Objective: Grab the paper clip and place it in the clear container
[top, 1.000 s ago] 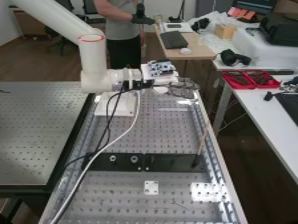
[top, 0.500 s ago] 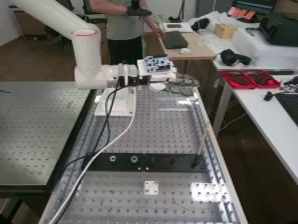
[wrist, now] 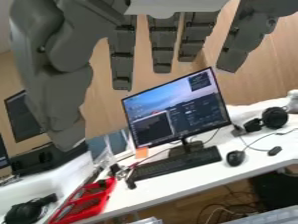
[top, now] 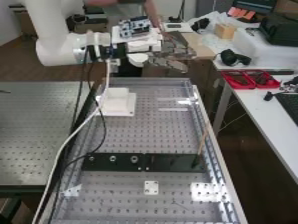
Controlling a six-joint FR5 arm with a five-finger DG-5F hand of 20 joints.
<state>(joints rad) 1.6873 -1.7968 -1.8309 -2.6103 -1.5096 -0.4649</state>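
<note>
dk hand (top: 171,49), fingers straight & spread, thin dk sliver (top: 180,205) on holed bench (top: 136,137), too small to id

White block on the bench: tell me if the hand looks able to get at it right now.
Probably yes: the hand is open and empty, and the block looks uncovered on top, though the arm's cables hang close along one side and might snag.

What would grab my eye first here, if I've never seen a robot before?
Probably the bulky white arm at the high view's upper left, with its dark grey hand, fingers open, raised near the far end of the hole-dotted bench. Next, the bright red trays on the right-hand table.
</note>
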